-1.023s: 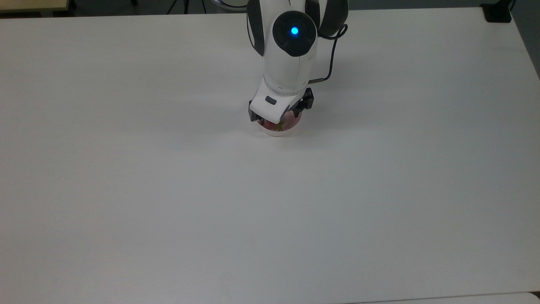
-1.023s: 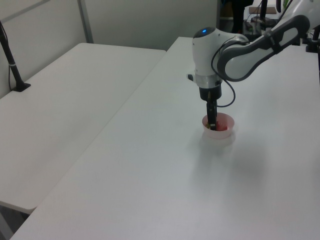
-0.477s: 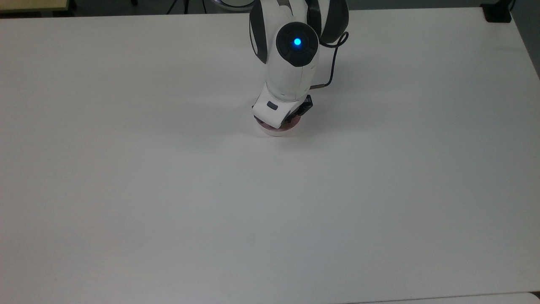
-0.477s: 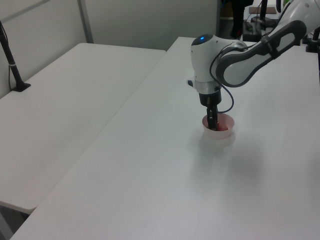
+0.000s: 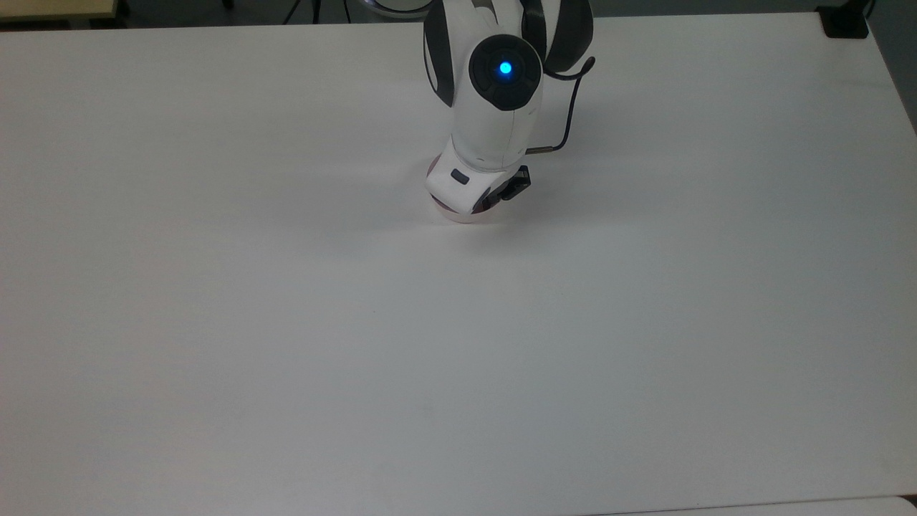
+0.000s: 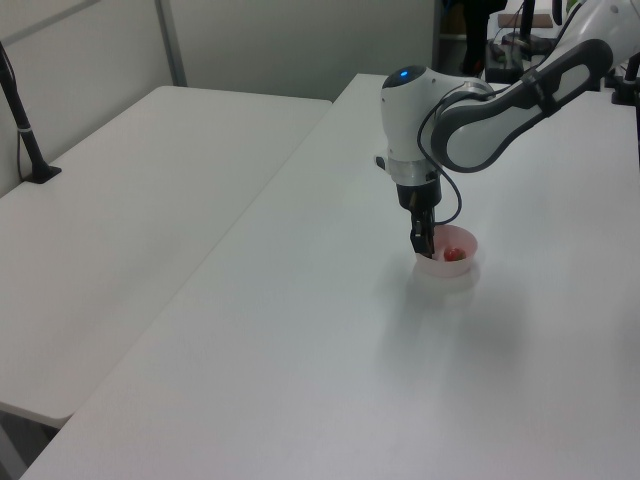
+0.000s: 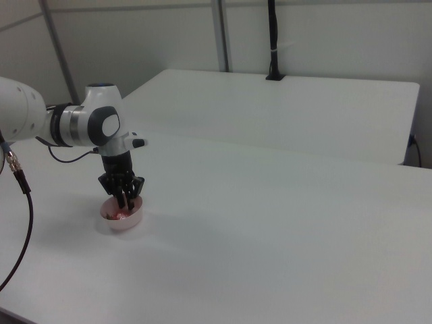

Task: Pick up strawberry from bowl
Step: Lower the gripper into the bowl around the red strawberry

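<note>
Red glossy toy strawberry point(image 6: 453, 254) lies in the round pale pink plastic bowl point(image 6: 466, 269); gripper point(image 6: 421, 244) fingers part shut, so open and centre over the berry before closing.

Premises: a robotics lab or test room. Evidence: plain white worktables point(image 6: 300, 330) set side by side, bare partition walls point(image 7: 324, 34), a black clamped pole point(image 7: 273, 40), one mounted robot arm point(image 6: 500, 95).

Top view steeply down from high over the white table point(image 5: 286, 322), facing the arm point(image 5: 494, 93); left view and right view lower, oblique, from opposite sides, nearer; all three sharing the arm point(image 6: 480, 110) point(image 7: 67, 125), the bowl point(image 6: 450, 265) point(image 7: 121, 214) and the surrounding tabletop.
</note>
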Robot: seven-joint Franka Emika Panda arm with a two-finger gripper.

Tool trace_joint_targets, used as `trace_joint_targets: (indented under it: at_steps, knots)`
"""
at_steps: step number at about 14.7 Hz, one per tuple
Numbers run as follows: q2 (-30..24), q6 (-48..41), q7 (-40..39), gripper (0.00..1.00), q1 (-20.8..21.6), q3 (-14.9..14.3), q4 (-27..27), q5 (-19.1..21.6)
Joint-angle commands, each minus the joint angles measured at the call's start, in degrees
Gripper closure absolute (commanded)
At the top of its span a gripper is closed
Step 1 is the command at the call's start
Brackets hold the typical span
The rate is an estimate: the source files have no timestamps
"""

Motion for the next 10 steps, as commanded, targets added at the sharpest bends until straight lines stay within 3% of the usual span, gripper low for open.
trace_joint_targets:
  at_steps: [1,4,6,10]
  knots:
    - [-1.36,0.6,0.95,0.62,0.28,-0.05,-0.73,-0.8]
    - [-2.68,-2.54,1.3,0.12,0.46,0.04,-1.0,-1.84]
    - [-3.9,-6.59,4.26,0.02,0.55,0.39,-1.0,-2.2]
    - [-3.74,-6.61,17.96,0.02,0.55,1.62,-2.48,-2.29]
